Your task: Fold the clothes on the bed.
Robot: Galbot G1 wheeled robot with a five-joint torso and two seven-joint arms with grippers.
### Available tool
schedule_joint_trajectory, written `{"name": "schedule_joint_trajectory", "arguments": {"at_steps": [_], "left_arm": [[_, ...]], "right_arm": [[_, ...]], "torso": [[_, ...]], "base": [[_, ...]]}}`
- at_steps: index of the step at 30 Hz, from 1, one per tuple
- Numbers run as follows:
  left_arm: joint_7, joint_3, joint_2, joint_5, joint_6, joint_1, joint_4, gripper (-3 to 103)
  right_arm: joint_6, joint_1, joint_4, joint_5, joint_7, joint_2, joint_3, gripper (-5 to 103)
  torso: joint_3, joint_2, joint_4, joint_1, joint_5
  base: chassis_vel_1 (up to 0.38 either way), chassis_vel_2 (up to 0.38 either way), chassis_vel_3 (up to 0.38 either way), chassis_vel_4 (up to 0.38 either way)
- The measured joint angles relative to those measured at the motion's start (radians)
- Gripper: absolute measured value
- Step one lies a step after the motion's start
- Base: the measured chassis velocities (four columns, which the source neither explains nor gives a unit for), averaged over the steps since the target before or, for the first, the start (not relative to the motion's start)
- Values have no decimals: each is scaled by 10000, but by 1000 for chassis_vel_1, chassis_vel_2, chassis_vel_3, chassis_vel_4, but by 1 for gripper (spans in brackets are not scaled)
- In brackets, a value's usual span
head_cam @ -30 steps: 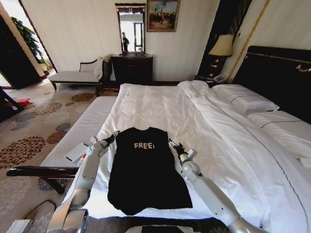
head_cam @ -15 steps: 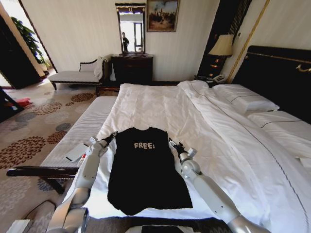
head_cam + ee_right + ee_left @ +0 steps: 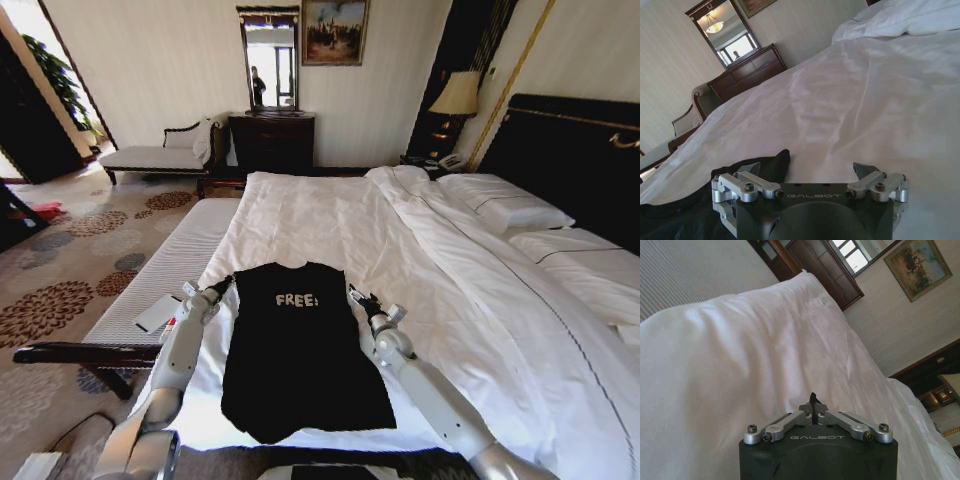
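The clothes are one black T-shirt (image 3: pixel 300 350) with white "FREE" lettering, lying flat and sleeves tucked in on the white duvet of the bed (image 3: pixel 330 210), near its front edge. My left gripper (image 3: pixel 226 285) sits at the shirt's upper left corner, fingers shut; in the left wrist view the left gripper (image 3: pixel 813 402) is pinched together over bare white duvet. At the shirt's upper right edge, my right gripper (image 3: pixel 354 297) rests. The right wrist view shows this right gripper (image 3: pixel 807 169) wide open, with a fold of the shirt (image 3: pixel 774 164) beside one finger.
A striped padded bench (image 3: pixel 170 265) runs along the bed's left side with a white flat object (image 3: pixel 157 312) on it. Pillows (image 3: pixel 500 200) and a dark headboard (image 3: pixel 570 150) are at the right. A chaise (image 3: pixel 160 155) and a dresser (image 3: pixel 272 140) stand by the far wall.
My left gripper has drawn back slightly to the left, still at the shirt's shoulder corner. The right gripper and the shirt have hardly moved.
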Motion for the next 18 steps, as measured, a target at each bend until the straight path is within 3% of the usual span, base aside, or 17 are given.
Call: {"name": "schedule_joint_trajectory", "arguments": {"at_steps": [7, 13, 18], "left_arm": [[-18, 288, 341, 0, -91, -561, 207, 0], [-69, 500, 346, 122, -126, -683, 215, 0], [-80, 590, 174, 239, -171, -708, 172, 0]], "right_arm": [[-526, 2024, -1262, 1743, -614, 148, -1010, 100], [-1072, 2963, -2658, 2225, -684, 640, -1657, 100], [-1132, 3328, -3843, 2528, -1473, 1136, -1654, 100]], "torso": [[0, 0, 4, 1, -1], [0, 0, 5, 2, 0], [1, 0, 4, 2, 0]], "base": [[0, 0, 0, 0], [0, 0, 0, 0], [0, 0, 0, 0]]}}
